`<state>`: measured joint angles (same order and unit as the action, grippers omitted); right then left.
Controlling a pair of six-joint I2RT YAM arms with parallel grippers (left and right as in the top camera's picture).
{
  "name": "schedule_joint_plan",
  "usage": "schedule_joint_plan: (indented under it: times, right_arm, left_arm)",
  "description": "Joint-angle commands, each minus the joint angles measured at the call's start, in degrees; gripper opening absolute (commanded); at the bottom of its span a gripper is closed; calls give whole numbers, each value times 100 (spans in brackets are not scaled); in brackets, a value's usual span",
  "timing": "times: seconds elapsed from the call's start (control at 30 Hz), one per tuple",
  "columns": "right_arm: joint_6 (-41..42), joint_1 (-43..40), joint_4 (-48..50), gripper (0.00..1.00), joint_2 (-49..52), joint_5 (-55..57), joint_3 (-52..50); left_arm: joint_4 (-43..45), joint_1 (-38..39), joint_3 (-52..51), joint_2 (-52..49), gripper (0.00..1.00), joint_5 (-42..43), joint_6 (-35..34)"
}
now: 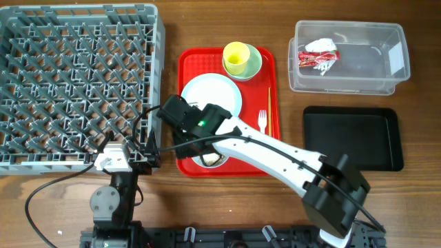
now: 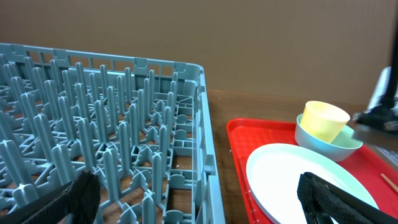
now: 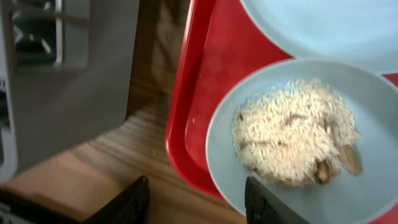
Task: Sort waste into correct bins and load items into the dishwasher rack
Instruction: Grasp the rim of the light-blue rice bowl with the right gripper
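Jaws half open and empty, the right gripper [image 3: 196, 196] hovers at the near rim of the light blue round bowl [image 3: 367, 199] holding whitish rice scraps [image 3: 292, 140].

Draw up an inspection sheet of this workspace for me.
surface: wooden table, red tray on it.
job's things: grey rack empty; wrapper in clear tub; black tray empty; yellow cup in green bowl, plate, fork, chopsticks, blue bowl of rice scraps on the red tray.
clutter: nothing seen.
grippers: left gripper open near rack's corner; right gripper open at blue bowl's rim.
cables: black cable by left arm's base.
surroundings: brown wall.
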<state>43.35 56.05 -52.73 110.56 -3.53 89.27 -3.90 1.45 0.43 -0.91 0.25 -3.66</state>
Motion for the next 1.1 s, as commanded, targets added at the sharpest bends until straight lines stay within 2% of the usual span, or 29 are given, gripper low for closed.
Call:
schedule_joint_plan:
  times: [0.0, 0.17, 0.53, 0.8, 0.9, 1.0, 1.07]
  right_arm:
    - [516, -20, 275, 49, 243, 374, -26]
    - [927, -31, 474, 48, 518, 527, -26]
    - [1088, -42, 358, 46, 977, 885, -37]
    - [1082, -264, -280, 46, 957, 1250, 57]
    - [901, -579, -625, 46, 944, 1231, 177]
    - [52, -791, -474, 45, 944, 739, 179]
    - [13, -817, -525, 45, 944, 675, 179]
  left_arm:
    - [-28, 26, -9, 15, 100, -55, 90]
    - [-28, 26, -11, 15, 100, -55, 90]
    - [-28, 26, -11, 15, 100, -55, 90]
    - [-28, 26, -11, 15, 100, -55, 90]
    - [-28, 26, -9, 15, 100, -55, 90]
    - [-28, 26, -11, 15, 100, -55, 90]
    - [-28, 26, -11, 15, 100, -55, 90]
